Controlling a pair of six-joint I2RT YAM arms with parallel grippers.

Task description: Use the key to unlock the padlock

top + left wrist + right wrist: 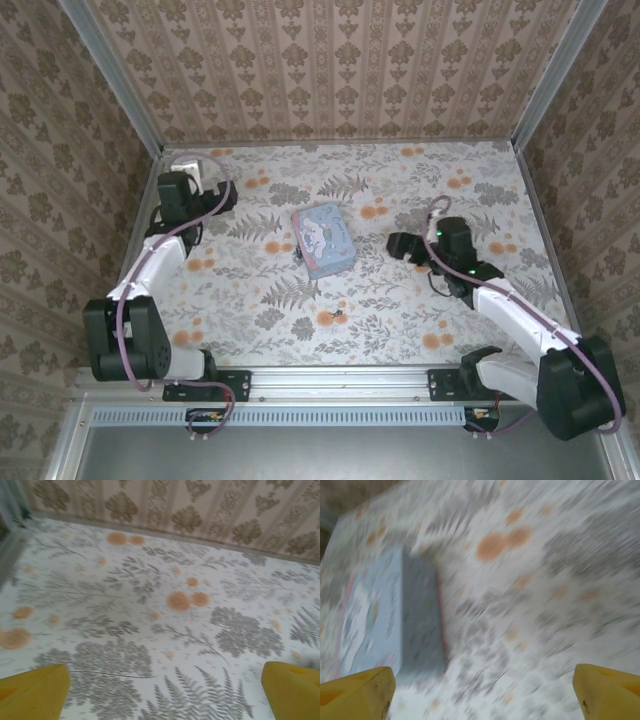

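**Both grippers empty, key not yet picked up**

From above, we see the tin (322, 240) near the middle of the flowered table (420, 330). A tiny dark thing touches the tin's edge on the left arm's side, and we take it for the padlock (297, 257). Another lies alone on the table, nearer the arm bases, and we take it for the key (338, 315). Both are too small for us to be sure. The left gripper (226, 196) hangs toward the far left corner, well apart from both. The right gripper (396, 243) points at the tin from the other side, near it but not touching.

In the left wrist view, the left gripper (162, 695) is spread wide, with bare table between its yellow fingertips (32, 692).

The right wrist view is blurred, yet we can see the right gripper (480, 695) is also spread wide and holds nothing. The tin (385, 620) lies ahead and to its left.

We judge the task is at its first step, fetching the key. The next move calls for a gripper to come down over the key. It should pinch the key by its head and leave the blade free, while the other gripper steadies the padlock.
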